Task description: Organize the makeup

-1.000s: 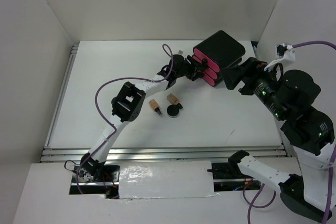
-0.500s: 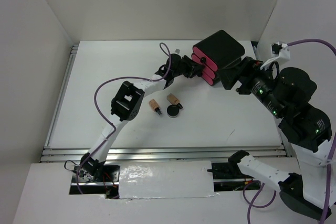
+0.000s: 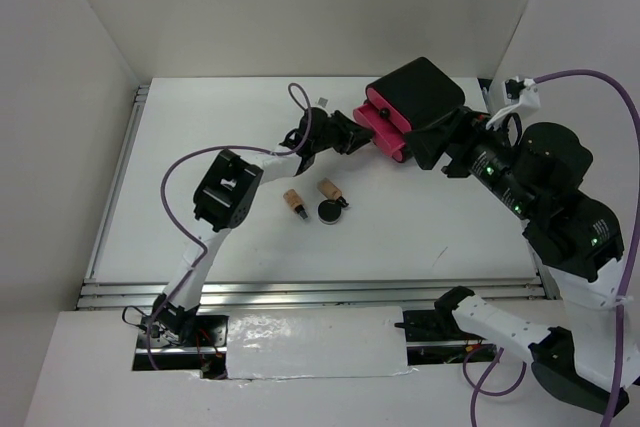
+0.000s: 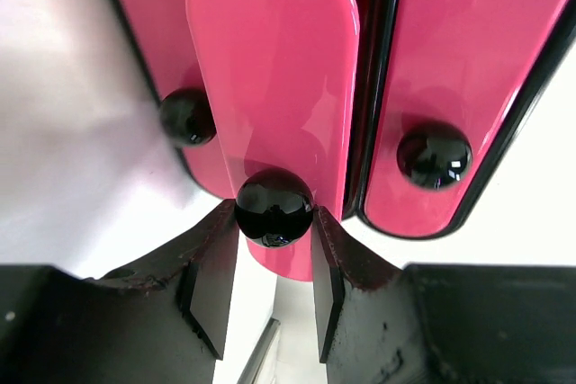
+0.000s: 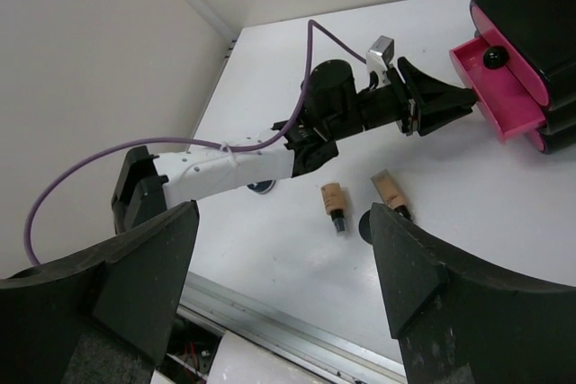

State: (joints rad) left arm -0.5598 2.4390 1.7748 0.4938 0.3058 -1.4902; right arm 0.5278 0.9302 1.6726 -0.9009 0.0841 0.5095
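Top: L gripper (image 3: pixel 360 133) at mid drawer (image 3: pixel 378 129) of box (image 3: pixel 420 95); drawer sticks out. Bottle (image 3: pixel 293 201), 2nd bottle (image 3: pixel 331 190) and compact (image 3: pixel 329 211) lie close together on table (image 3: pixel 200 147), well apart from box.

L wrist: fingers (image 4: pixel 211 281) clamped on drawer's knob (image 4: pixel 274 207).

R wrist: R gripper (image 5: pixel 281 220) fingers wide apart, nothing btwn them. Both bottles on table; compact partly hidden by one finger.
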